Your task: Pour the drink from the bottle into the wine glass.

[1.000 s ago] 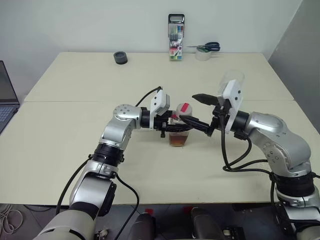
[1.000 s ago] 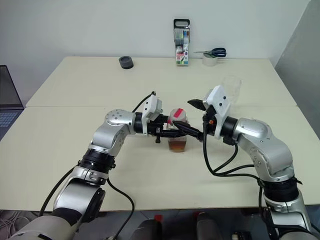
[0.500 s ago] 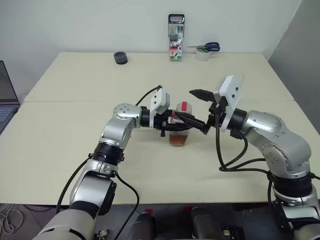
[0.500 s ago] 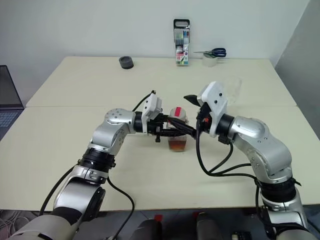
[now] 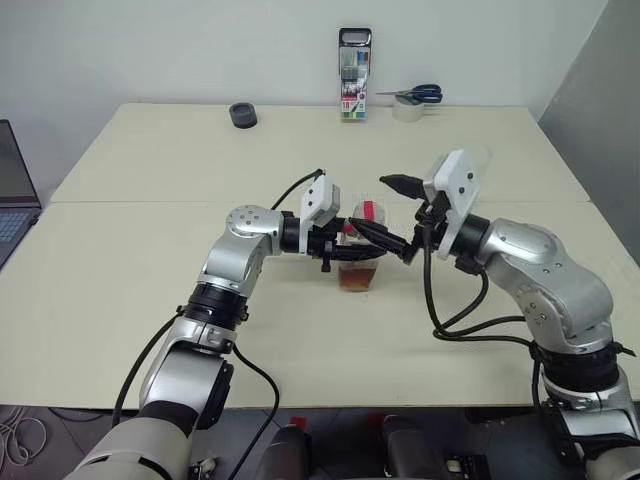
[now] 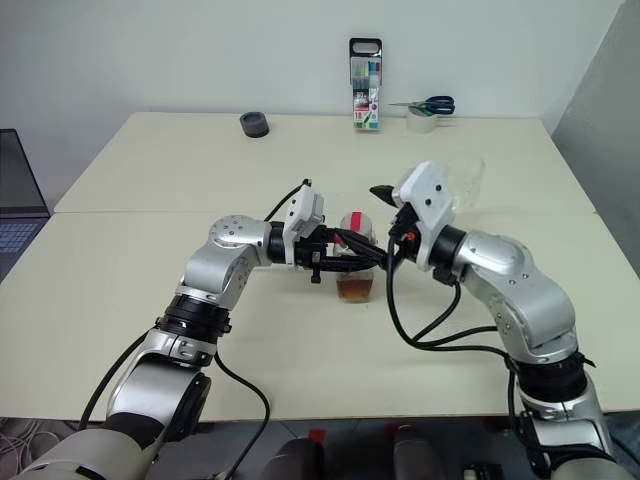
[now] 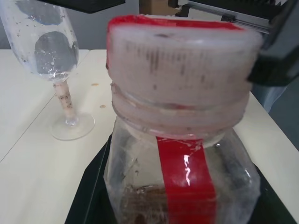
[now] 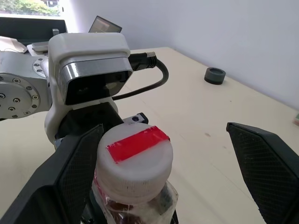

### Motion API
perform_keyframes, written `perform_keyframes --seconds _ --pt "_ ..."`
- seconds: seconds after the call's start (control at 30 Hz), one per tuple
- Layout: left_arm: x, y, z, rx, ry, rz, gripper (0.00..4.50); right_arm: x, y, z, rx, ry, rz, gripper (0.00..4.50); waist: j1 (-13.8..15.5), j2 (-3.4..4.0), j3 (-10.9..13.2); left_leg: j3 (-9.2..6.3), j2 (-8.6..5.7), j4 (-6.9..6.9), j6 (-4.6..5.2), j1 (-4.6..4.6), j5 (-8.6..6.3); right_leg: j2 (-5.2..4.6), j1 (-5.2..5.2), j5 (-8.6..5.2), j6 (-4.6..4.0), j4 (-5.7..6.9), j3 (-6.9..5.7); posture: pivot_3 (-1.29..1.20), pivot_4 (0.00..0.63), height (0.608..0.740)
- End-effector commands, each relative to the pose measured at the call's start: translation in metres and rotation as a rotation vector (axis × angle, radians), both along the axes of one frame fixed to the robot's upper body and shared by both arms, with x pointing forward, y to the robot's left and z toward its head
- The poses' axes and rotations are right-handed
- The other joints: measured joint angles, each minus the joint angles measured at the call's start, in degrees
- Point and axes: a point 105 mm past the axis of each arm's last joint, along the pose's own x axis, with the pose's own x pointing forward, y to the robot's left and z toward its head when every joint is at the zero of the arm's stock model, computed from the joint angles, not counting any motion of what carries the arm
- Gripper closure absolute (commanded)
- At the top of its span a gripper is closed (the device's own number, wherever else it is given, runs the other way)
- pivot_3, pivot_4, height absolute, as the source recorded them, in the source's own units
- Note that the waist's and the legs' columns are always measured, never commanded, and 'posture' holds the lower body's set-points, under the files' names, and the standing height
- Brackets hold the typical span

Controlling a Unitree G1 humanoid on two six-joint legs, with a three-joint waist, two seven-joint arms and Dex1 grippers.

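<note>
The bottle sits near the middle of the table, upright, with the left gripper clamped around its body just under the neck. The cap is more white than red, with a red tape strip across the top, and it's still on. The right gripper hangs with its jaws spread wide, one finger right beside the cap and the other well off to the side, so nothing is gripped there yet.

Handling guess: it's a small clear plastic bottle, only the bottom part filled with the amber drink, so it should be light. The thin walls will probably flex if squeezed hard, which makes the stiffer shoulder under the neck a sensible place to hold. The cap looks ribbed, so I'd pinch it by its sides and twist. The plastic looks smooth, so it could spin in the grip while the cap is being turned.

The wine glass stands near the bottle, behind the right wrist, empty. With a thin stem and a small foot, it looks fragile and tippy.

The table is plain, pale and matte, two tops butted together. At the far edge sit a marker pack, scissors on a tape roll, and a dark ring. There's a laptop off to the left and a white wall behind.
</note>
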Motion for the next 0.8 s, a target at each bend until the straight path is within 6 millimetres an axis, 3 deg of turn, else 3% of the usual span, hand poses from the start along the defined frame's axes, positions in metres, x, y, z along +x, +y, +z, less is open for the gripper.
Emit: perform_keyframes --seconds 0.03,0.8 --pt "-0.0030 -0.0030 0.0170 -0.033 -0.056 -0.028 2.79 -0.0025 -0.0132 0.0130 0.018 -0.039 -0.039 0.00 0.00 0.00 0.00 0.01 0.00 0.00 0.00 0.00 0.00 0.00 0.00 0.00 0.00 -0.01 0.01 0.00 0.150 0.740" --pt "-0.0025 -0.0012 0.0151 -0.024 -0.057 -0.026 2.79 -0.0075 -0.0183 0.0101 0.003 -0.015 -0.034 0.00 0.01 0.00 0.00 0.02 0.00 0.00 0.02 0.00 -0.01 0.00 0.00 0.00 0.00 0.00 0.01 0.00 0.150 0.740"
